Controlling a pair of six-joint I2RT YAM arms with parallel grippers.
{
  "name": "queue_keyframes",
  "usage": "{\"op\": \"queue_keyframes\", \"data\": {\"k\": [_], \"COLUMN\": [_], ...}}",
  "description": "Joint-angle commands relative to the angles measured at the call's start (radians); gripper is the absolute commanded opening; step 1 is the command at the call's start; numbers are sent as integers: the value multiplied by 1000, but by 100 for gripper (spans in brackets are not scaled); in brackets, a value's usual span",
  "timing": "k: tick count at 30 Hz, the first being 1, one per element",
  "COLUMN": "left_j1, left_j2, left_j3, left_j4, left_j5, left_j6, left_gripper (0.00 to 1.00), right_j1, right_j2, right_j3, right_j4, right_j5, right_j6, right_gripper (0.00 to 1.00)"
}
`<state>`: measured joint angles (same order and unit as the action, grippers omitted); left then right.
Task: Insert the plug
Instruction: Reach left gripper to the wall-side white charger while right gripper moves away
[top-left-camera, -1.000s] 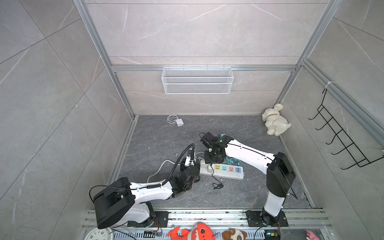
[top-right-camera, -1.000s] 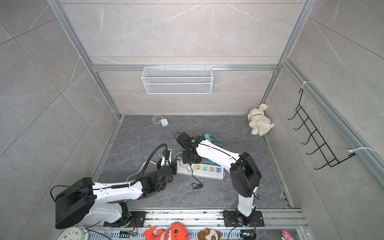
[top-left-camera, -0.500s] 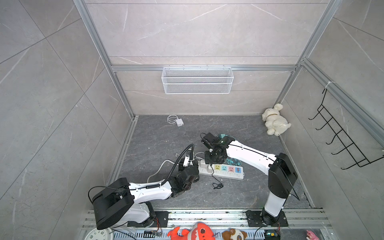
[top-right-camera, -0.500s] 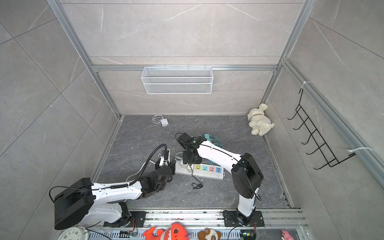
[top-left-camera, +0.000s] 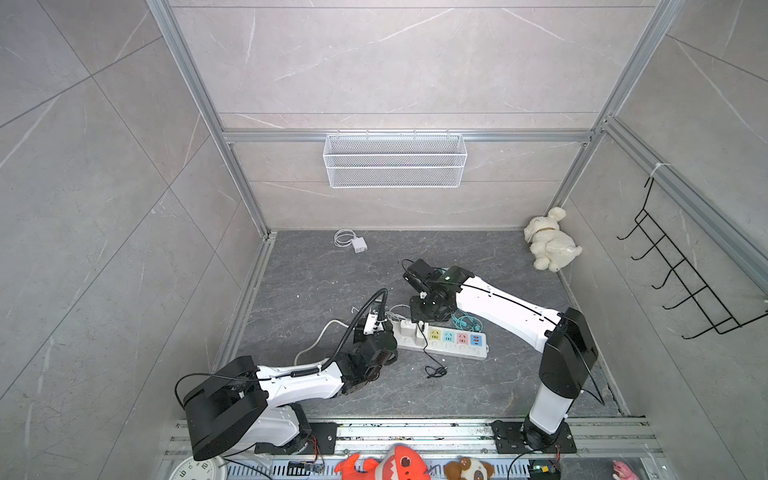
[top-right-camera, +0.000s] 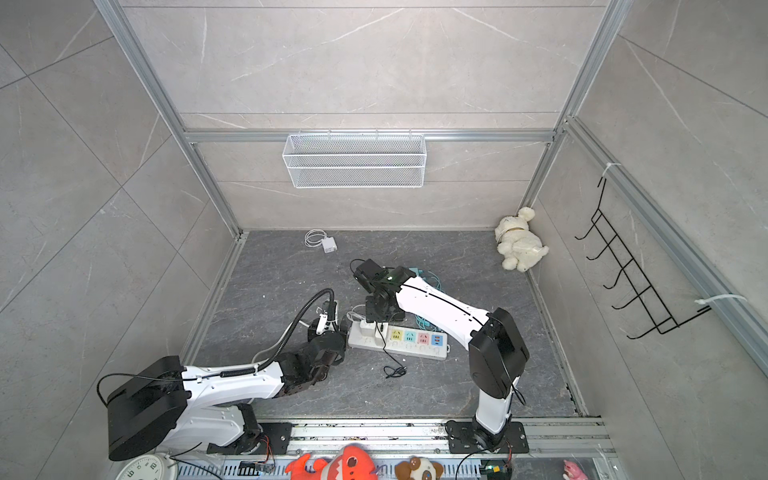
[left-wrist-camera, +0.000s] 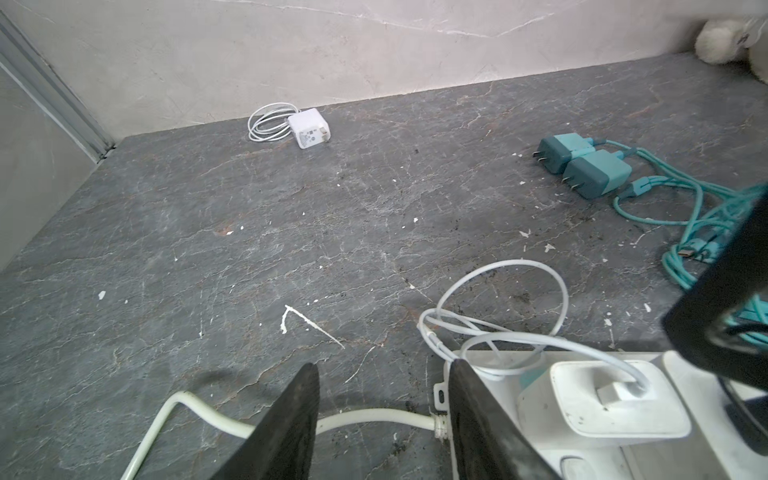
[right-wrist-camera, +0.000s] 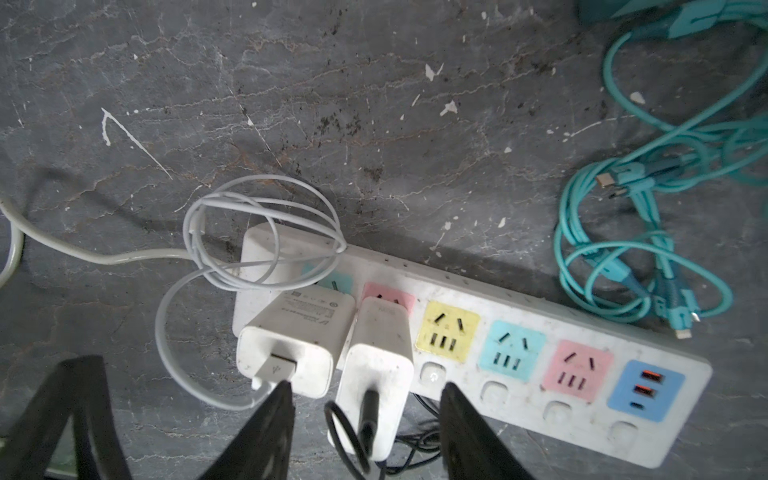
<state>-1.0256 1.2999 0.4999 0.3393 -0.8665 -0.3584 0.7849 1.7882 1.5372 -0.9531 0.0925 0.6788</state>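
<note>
The white block plug with black cable (right-wrist-camera: 376, 365) is sitting in the second socket from the cord end of the long white power strip (right-wrist-camera: 588, 428). The right gripper (right-wrist-camera: 366, 385) is spreading its jaws clear of it, so the insertion looks done. The left gripper (left-wrist-camera: 383, 365) is straddling that cord end, jaws apart.

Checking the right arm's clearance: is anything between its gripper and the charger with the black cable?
Nothing visible. The right gripper stands open on either side of the black-cable charger. The white-cable charger stands close beside that one, not between it and the gripper.
</note>
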Motion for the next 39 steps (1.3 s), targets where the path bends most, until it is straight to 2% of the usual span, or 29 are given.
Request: {"op": "queue_keyframes", "data": {"k": [1,6,11,15,21,25,29,33,39], "left_j1": [47,189,383,495,629,680,712,726,727], "left_j2": [-50,-65,-4,121,424,625,806,985,1117], "left_j3": [58,144,297,455,796,1033,1268,1532,1685], "left_j4": [-59,-171,-287,-296,-380,-491,-609,-769,-852], "left_j5": [-16,78,181,222,336,419,426,487,504], "left_j6": [-16,-1,17,74,102,68,-32,-62,-163], "left_gripper": [54,56,65,71,71,67,66,66,66], "right_j1": [-11,-51,-139,-254,-377,-433,-480,-518,-536], "right_j2": [-57,-87,-134,-182,-217,-235,-239,-234,-201], "right_j3": [50,108,77,-24,-182,-243,-296,-333,-334], "right_j4": [-41,-55,-39,3,71,104,128,159,195], "right_j5": [69,129,148,77,-40,-67,-111,-156,-200], "right_j6": [-32,-60,-95,-133,-183,-193,-208,-238,-283], "right_gripper": [58,59,59,59,59,59,59,59,61]}}
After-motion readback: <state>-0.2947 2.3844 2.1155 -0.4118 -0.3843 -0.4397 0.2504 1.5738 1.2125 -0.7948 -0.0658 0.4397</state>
